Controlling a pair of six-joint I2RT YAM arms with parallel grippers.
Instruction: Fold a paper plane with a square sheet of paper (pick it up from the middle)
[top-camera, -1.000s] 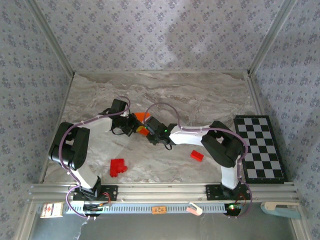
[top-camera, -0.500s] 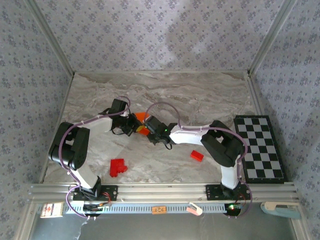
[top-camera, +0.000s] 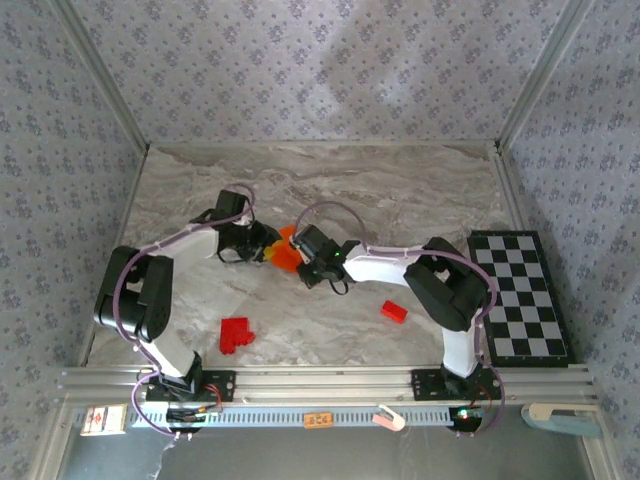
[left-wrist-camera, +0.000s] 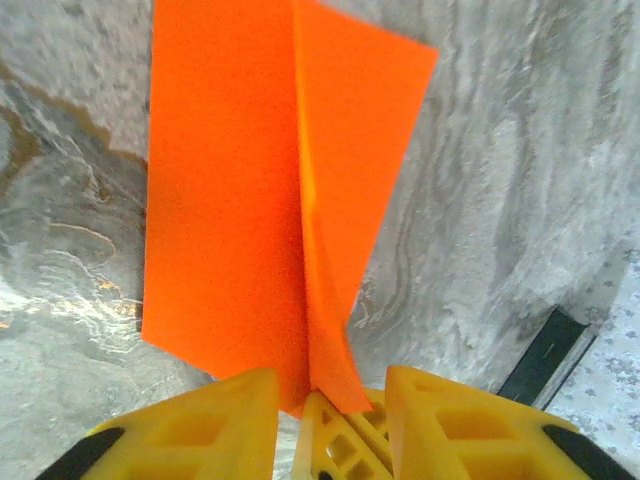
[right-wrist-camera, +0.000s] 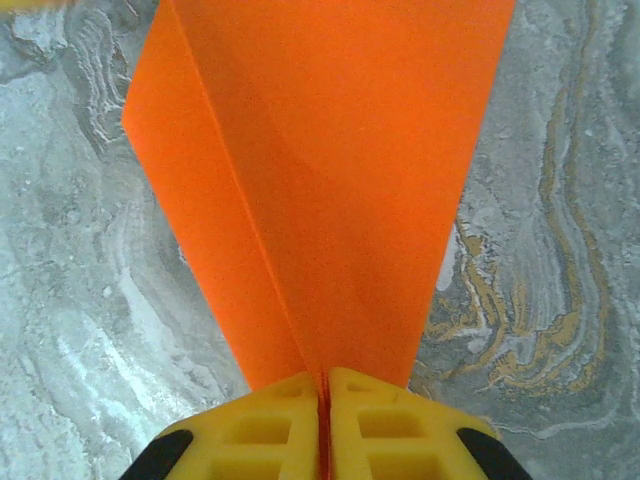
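Note:
The orange paper (top-camera: 286, 250), folded into a paper plane shape with a centre crease, is held above the middle of the table between both grippers. My right gripper (right-wrist-camera: 325, 378) is shut on the crease, and the paper (right-wrist-camera: 330, 180) fans out ahead of its yellow fingers. My left gripper (left-wrist-camera: 330, 376) is open: its fingers (left-wrist-camera: 215, 420) stand apart on either side of the paper's (left-wrist-camera: 230, 180) narrow end, with another yellow finger between them. From above, the left gripper (top-camera: 266, 244) and right gripper (top-camera: 300, 258) meet at the paper.
A red block cluster (top-camera: 236, 333) lies front left and a small red block (top-camera: 394, 311) lies front right. A black-and-white chequered board (top-camera: 520, 295) rests at the right edge. Patterned walls enclose the marble table (top-camera: 400, 190).
My left gripper has opened off the paper and its arm has shifted slightly back and left. My right gripper has closed onto the crease. More of the orange paper shows from above.

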